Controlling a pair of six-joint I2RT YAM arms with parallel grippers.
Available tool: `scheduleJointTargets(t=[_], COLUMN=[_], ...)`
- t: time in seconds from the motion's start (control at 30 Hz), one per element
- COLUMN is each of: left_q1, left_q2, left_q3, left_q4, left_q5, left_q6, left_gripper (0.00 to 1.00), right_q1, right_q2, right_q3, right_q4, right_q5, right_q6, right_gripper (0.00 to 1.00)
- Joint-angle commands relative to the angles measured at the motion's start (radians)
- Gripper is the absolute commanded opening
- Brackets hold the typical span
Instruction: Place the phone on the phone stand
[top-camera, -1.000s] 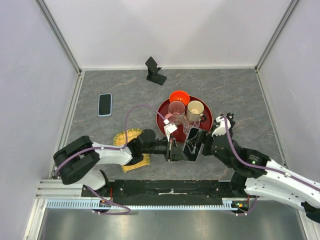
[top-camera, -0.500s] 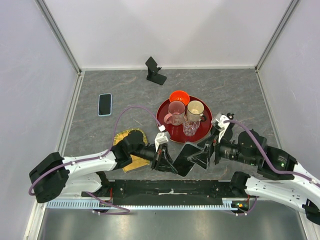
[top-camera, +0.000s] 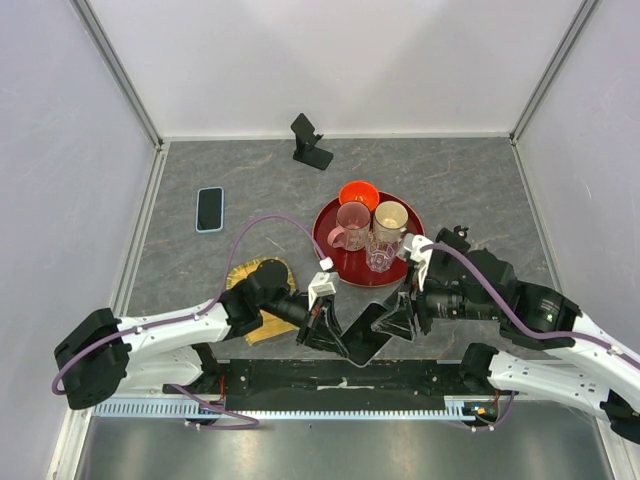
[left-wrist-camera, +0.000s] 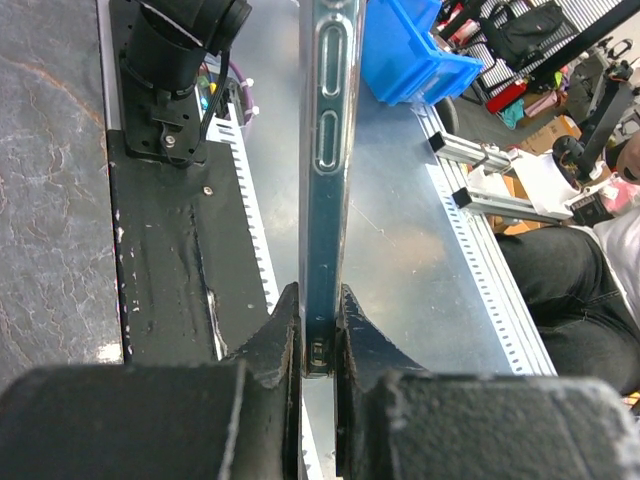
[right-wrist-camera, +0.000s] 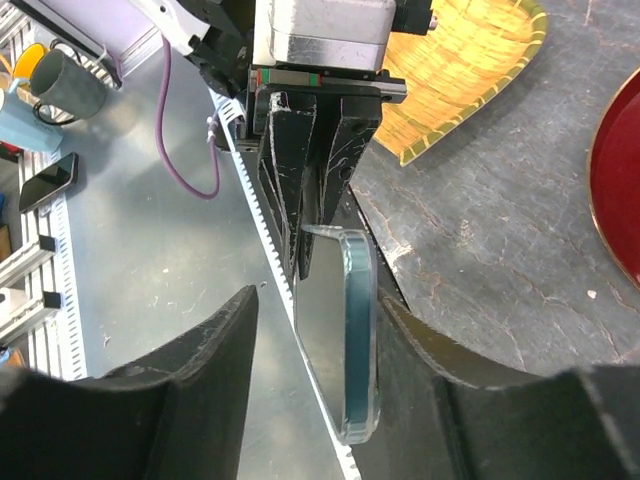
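Observation:
A dark phone (top-camera: 365, 333) in a clear blue-edged case hangs edge-up over the table's near edge. My left gripper (top-camera: 340, 336) is shut on its lower end; in the left wrist view the phone (left-wrist-camera: 325, 150) rises from between the pinching fingers of the left gripper (left-wrist-camera: 318, 335). My right gripper (top-camera: 393, 324) straddles the other end. In the right wrist view one finger (right-wrist-camera: 440, 370) touches the phone (right-wrist-camera: 352, 330), while the other finger (right-wrist-camera: 200, 380) stands apart from it. The black phone stand (top-camera: 310, 143) sits at the back, far from both grippers.
A second phone (top-camera: 209, 208) with a light blue case lies at the left. A red tray (top-camera: 345, 270) holds a pink mug, a cup, a glass and an orange bowl (top-camera: 358, 193). A yellow woven plate (top-camera: 258, 275) lies under the left arm.
The left arm has carried the phone toward the near edge. The right gripper has come around the phone's free end and its jaws have narrowed.

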Motion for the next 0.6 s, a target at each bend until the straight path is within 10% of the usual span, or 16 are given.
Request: scheduleJointTargets(t=[0.0,0.1,0.57], left_q1=[0.003,0.003,0.001], left_q2=[-0.047,-0.058,-0.096], left_q3=[0.066,0.067,0.057], left_q4=[0.032,0.020,-0.006], left_q5=[-0.002,-0.017,-0.083], left_q6=[0.063,0.081,0.119], left_gripper=[0.02,0.02,0.02], right_q1=[0.004,0.004,0.002], right_q2=[0.035,0.038,0.029], right_q3=[0.025,0.014,-0.018], right_q4=[0.027,0.039,0.099], right_q5=[-0.097,-0.108,-0.117], right_q6=[-0.013,-0.013,0.022], right_gripper=[0.50,0.35,0.41])
